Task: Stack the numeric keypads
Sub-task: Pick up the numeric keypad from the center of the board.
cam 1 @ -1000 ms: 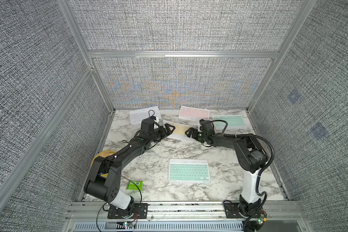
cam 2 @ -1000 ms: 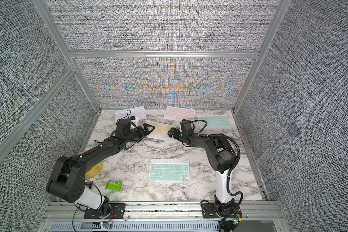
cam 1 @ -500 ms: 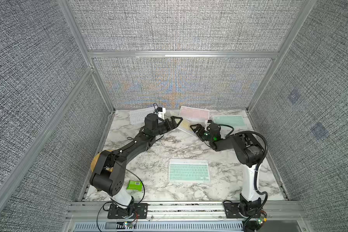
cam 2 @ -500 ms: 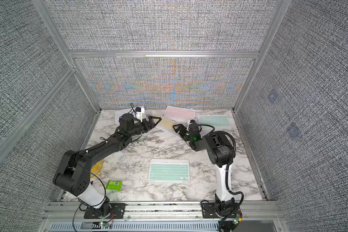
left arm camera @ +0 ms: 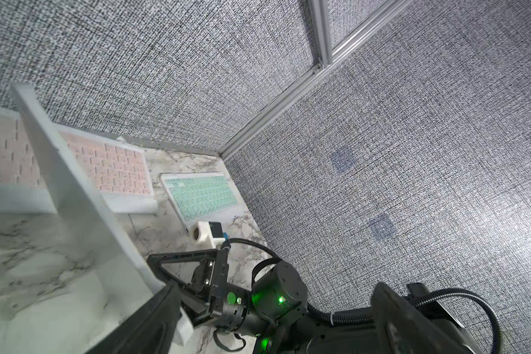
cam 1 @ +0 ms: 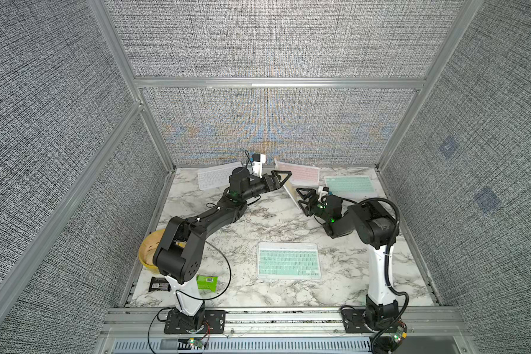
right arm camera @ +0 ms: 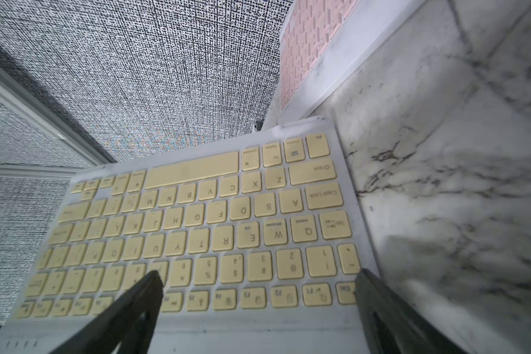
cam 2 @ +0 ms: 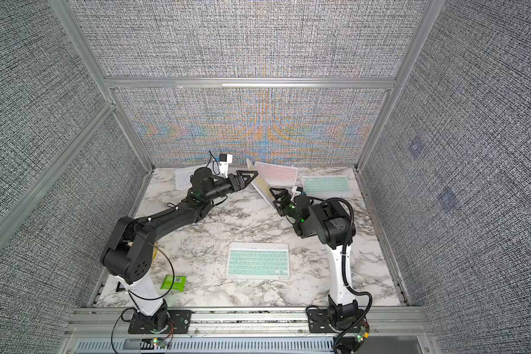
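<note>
Jaws on both grippers stand wide open and pinch nothing. The left gripper is at the white back of the yellow keypad; the right gripper faces its keys. It stands tipped up on a short edge between them, running back to front. Both arms are close. The pink keypad lies flat just behind.

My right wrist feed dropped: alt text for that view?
A pale yellow keypad fills the frame, tilted up off the marble table, with the right gripper jaws open at its near edge. A pink keypad lies behind.
</note>
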`<action>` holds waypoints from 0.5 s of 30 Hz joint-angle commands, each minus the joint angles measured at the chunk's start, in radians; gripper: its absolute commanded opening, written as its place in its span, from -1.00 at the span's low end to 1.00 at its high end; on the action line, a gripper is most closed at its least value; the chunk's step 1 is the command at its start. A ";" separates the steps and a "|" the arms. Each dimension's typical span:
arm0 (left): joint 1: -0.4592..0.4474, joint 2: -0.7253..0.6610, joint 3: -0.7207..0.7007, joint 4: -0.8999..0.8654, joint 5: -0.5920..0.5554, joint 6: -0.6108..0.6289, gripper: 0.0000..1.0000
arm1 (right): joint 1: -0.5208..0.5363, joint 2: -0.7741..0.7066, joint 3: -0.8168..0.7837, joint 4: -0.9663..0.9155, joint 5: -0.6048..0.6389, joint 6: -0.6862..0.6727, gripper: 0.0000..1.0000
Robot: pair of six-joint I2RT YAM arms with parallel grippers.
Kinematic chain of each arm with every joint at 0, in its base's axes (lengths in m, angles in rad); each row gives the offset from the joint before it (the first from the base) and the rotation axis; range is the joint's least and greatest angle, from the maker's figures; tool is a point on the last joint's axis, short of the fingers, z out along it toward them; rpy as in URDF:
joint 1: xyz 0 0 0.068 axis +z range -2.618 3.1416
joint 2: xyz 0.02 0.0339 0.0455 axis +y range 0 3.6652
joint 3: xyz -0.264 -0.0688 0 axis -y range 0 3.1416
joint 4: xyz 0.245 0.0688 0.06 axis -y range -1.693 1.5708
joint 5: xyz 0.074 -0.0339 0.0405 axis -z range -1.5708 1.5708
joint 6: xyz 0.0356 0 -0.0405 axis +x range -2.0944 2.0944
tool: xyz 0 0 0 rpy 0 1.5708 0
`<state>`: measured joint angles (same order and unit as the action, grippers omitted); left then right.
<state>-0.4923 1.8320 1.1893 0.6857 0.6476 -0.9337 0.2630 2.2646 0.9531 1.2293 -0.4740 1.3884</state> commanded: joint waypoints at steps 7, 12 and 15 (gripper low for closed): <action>-0.008 0.228 0.043 0.161 0.048 -0.227 0.98 | -0.009 0.068 -0.014 -0.389 -0.154 0.043 0.97; -0.008 0.373 0.113 0.375 0.016 -0.362 0.97 | -0.017 0.081 0.004 -0.406 -0.163 0.038 0.97; -0.008 0.419 0.152 0.404 -0.003 -0.362 0.97 | -0.020 0.083 0.015 -0.439 -0.158 0.020 0.96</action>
<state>-0.5003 2.2303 1.3170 0.9630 0.6491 -1.2381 0.2405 2.3051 0.9817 1.2686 -0.6189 1.4746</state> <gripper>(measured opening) 0.986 0.980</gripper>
